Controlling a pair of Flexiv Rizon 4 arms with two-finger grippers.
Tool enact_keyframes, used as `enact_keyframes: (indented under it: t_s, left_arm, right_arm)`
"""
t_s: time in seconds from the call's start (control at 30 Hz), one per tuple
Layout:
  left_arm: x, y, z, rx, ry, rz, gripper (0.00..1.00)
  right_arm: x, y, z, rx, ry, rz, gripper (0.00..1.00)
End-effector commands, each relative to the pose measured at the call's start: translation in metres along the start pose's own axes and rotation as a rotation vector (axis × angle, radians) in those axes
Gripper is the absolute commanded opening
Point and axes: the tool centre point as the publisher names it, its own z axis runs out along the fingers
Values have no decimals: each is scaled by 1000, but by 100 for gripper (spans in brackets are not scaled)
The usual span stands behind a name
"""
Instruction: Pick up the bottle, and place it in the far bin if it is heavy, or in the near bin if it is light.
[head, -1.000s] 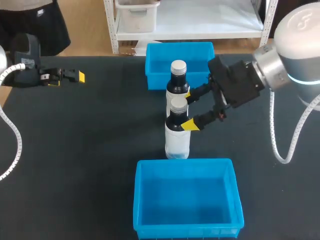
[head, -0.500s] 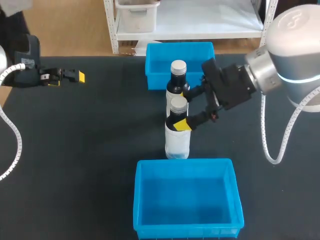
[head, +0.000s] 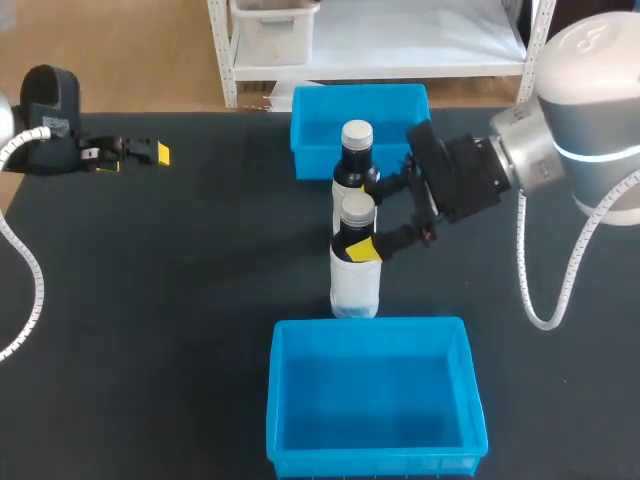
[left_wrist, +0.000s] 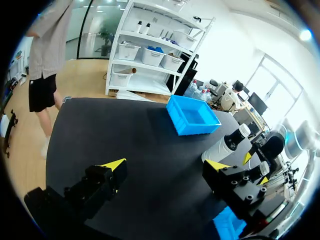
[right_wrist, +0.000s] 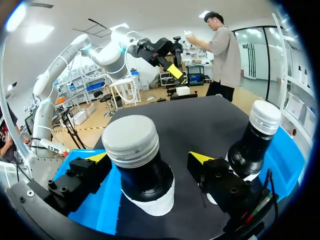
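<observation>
Between the two bins: the near bottle (head: 355, 265) stands upright on the dark tabletop (head: 180, 300). It has a dark neck, a pale screw cap and a white label round its lower body.
Right jaws: released, with one finger on each side of the near bottle's neck. In the right wrist view the near bottle (right_wrist: 140, 160) sits between them with a sliver of gap on either side, so nothing is clamped.
Yellow fingertips: one (head: 362, 250) shows across the front of the near bottle's neck. The other is mostly hidden behind it from above.
Right arm (head: 590, 130): comes in from the right of the near bottle, its black wrist turned toward the neck.
Far bottle (head: 355, 160): the same kind, upright, just behind the near bottle. It stands outside the right jaws, beside their far finger, as the right wrist view shows (right_wrist: 255, 140).
Far bin (head: 305, 150): blue and open-topped, beyond the near bottle, with the far bottle standing just in front of it.
Near bin (head: 277, 400): blue and open-topped, on the opposite side of the near bottle and close to its base. Whether the two touch I cannot tell.
Left jaws: released, the fingers wide apart with only tabletop between them in the left wrist view.
Left arm (head: 40, 130): well apart from the near bottle, far off to its left, holding its fingertips (head: 160, 153) over the tabletop.
</observation>
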Motion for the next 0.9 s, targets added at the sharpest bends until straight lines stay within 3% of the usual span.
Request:
enact_keyframes:
  t_s: [0.03, 0.47, 0.73, 0.9]
  left_arm:
    - [0, 0, 0, 0, 0, 0, 100]
    - [0, 0, 0, 0, 0, 0, 100]
    - [0, 0, 0, 0, 0, 0, 100]
    - [0, 0, 0, 0, 0, 0, 100]
  right_arm:
    - [1, 0, 1, -5, -10, -6, 100]
    - [-4, 3, 5, -16, -12, -24, 100]
    - [-5, 5, 5, -16, -14, -31, 78]
    - [-4, 5, 4, -14, -12, -30, 75]
